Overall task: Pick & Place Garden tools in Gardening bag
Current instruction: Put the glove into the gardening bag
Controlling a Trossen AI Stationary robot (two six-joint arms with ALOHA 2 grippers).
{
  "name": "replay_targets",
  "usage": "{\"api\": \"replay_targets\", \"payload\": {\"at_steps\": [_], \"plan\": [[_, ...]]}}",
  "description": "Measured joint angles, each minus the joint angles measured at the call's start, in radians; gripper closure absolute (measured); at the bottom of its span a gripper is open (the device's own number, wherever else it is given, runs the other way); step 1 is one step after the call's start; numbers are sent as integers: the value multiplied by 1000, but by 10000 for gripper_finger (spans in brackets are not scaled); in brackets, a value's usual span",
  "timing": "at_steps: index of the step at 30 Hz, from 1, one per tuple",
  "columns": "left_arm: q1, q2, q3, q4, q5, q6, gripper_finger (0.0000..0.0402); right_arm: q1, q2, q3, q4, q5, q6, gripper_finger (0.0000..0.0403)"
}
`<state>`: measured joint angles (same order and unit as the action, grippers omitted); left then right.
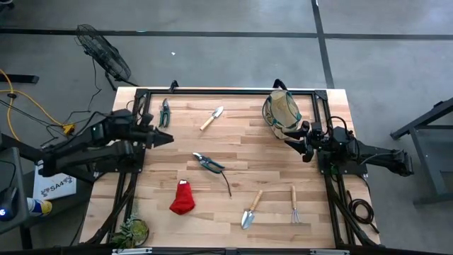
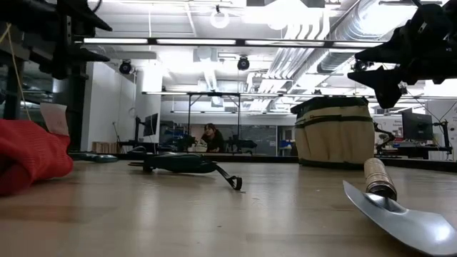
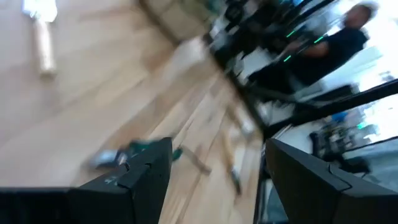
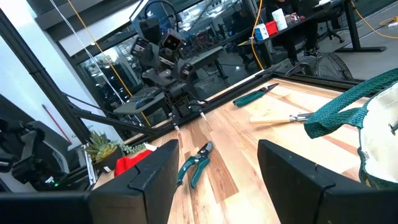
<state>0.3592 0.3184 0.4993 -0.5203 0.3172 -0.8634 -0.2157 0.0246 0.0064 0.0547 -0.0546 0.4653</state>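
Observation:
The tan gardening bag (image 1: 282,112) with green trim stands upright at the table's far right; it also shows in the low view (image 2: 334,132). On the table lie a pruner (image 1: 164,112) and a trowel (image 1: 211,118) at the far side, a second pruner (image 1: 209,163) in the middle, and a red cloth piece (image 1: 182,197), a second trowel (image 1: 250,210) and a hand rake (image 1: 294,205) at the near side. My left gripper (image 1: 170,139) is open and empty above the table's left part. My right gripper (image 1: 291,140) is open and empty just near of the bag; the bag's green handle (image 4: 348,109) hangs beside it.
A leafy green plant clump (image 1: 132,231) sits at the near left corner. A black frame (image 1: 226,91) runs along the table's far and side edges. Bare wood lies between the middle pruner and the bag. A person shows in the room beyond the table (image 2: 211,135).

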Motion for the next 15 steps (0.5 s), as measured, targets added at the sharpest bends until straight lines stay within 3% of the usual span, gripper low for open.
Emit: {"api": "replay_targets", "payload": {"at_steps": [10, 15], "plan": [[-9, 299, 225, -298, 116, -138, 149, 0, 0, 0, 0, 0, 0, 192], [-113, 429, 261, -376, 95, -216, 149, 0, 0, 0, 0, 0, 0, 192]]}}
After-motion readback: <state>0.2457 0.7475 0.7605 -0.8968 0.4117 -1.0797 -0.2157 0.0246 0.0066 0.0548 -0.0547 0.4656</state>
